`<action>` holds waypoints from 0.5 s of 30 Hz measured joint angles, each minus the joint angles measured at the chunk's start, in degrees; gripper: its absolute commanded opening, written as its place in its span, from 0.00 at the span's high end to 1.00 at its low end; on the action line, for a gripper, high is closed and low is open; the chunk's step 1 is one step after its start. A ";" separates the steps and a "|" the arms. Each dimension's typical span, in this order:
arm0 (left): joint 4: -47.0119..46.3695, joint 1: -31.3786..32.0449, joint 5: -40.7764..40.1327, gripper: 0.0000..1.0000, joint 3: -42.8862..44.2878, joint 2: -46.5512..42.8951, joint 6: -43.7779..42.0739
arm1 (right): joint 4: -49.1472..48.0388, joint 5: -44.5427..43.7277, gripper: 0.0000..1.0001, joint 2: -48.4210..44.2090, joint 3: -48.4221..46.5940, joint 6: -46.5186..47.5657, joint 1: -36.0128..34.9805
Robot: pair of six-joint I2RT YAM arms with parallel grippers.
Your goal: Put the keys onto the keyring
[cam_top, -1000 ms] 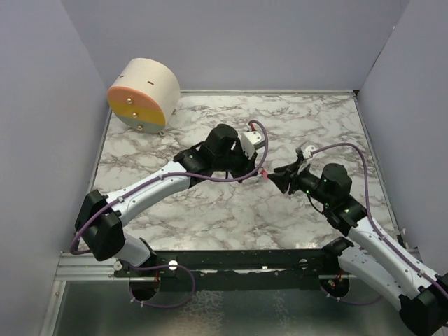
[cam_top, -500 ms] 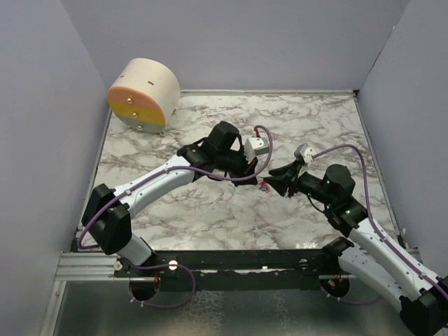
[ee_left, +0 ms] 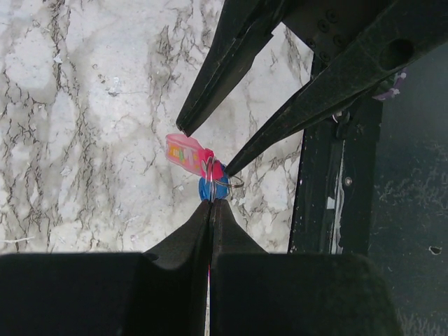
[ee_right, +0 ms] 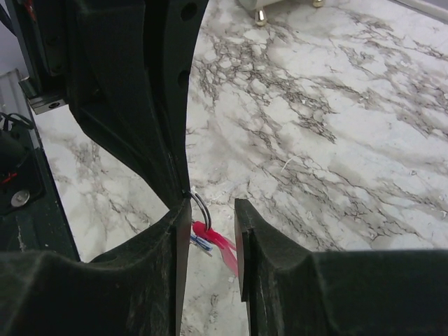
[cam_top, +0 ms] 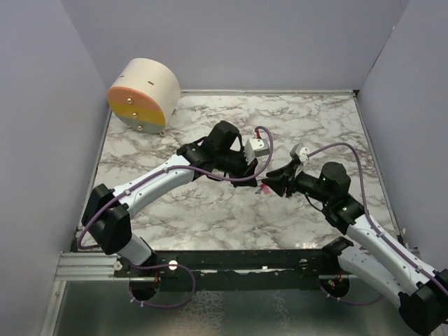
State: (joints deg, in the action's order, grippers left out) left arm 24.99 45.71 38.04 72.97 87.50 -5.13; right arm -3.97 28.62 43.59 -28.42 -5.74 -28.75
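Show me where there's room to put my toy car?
Bare marble: the table's back right corner, and the near strip along the front edge. The round drum fills back left. The middle is crowded: left tool pinching the keyring, right tool open just above the pink key.

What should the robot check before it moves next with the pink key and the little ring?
1. Is the left gripper shut on the keyring? ok.
2. Is the key right beside the ring? ok.
3. Does the key sit between the fingers of the right gripper? not ok, it hangs just below them.
4. Has the right gripper closed on the key? not ok, a gap shows.
5. Is the key threaded onto the ring? cannot tell.
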 measured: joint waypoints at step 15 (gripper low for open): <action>0.33 0.00 1.62 1.00 0.74 0.00 -0.20 | -0.07 2.43 0.84 2.43 0.00 0.04 0.00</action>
State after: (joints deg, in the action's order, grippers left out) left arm 25.32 45.71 39.66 73.71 87.50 -5.32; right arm -4.03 31.05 46.02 -28.42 -5.69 -28.75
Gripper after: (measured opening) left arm 0.012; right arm 0.197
